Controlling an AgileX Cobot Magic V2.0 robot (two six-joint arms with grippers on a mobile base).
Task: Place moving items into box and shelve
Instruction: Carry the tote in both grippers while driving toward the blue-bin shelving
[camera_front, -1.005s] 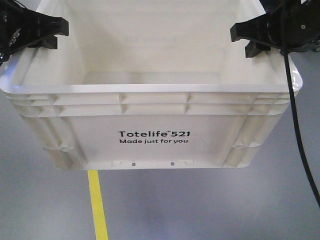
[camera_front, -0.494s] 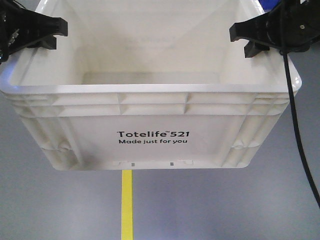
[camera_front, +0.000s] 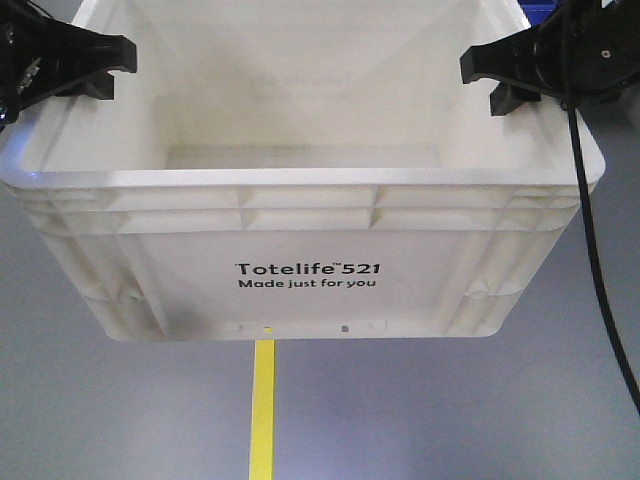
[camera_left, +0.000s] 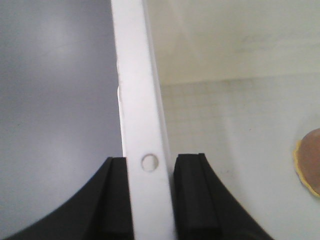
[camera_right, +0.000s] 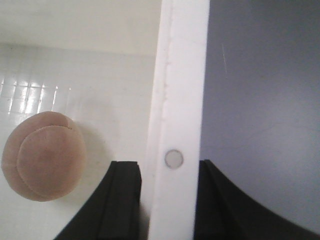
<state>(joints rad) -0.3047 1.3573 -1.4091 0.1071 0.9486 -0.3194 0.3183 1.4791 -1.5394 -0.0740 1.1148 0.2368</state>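
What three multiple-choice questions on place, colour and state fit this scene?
1. Where is the pinkish-tan ball? A on the grey floor; B inside the crate; C on the crate's rim.
2. What colour is the floor line? A red; B yellow; C blue.
3. How is the left gripper? A open above the crate; B holding a ball; C shut on the crate's side wall.
Answers: B, right wrist view shows it on the crate's bottom; B, front view; C, it clamps the wall from both sides.
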